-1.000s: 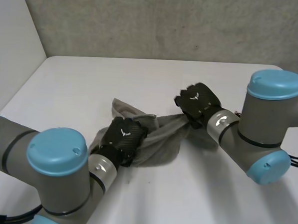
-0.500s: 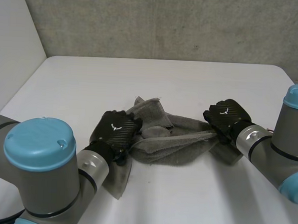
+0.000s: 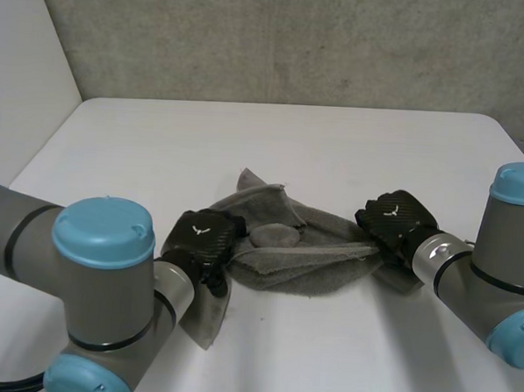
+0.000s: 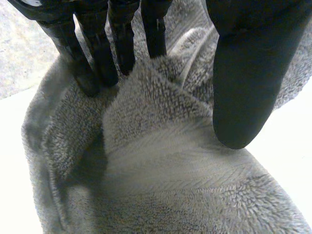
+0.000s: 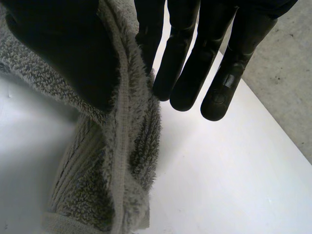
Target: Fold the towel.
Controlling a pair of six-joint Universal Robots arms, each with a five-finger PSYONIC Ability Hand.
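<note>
Overhead, the grey towel lies crumpled on the surface from the left robot hand across to the right robot hand, and the wrist views show the left gripping a bunched fold and the right pinching an edge against its thumb.

I read the towel as grey terry cloth with a fuzzy looped pile; its hem is a flatter woven band. The backs of the left hand and right hand show a carbon-weave pattern with a slight sheen. The fingers are smooth matt black plastic. The table is smooth, white and matt. The arm joints are satin grey, the caps light-blue plastic. The wall looks like rough concrete.
</note>
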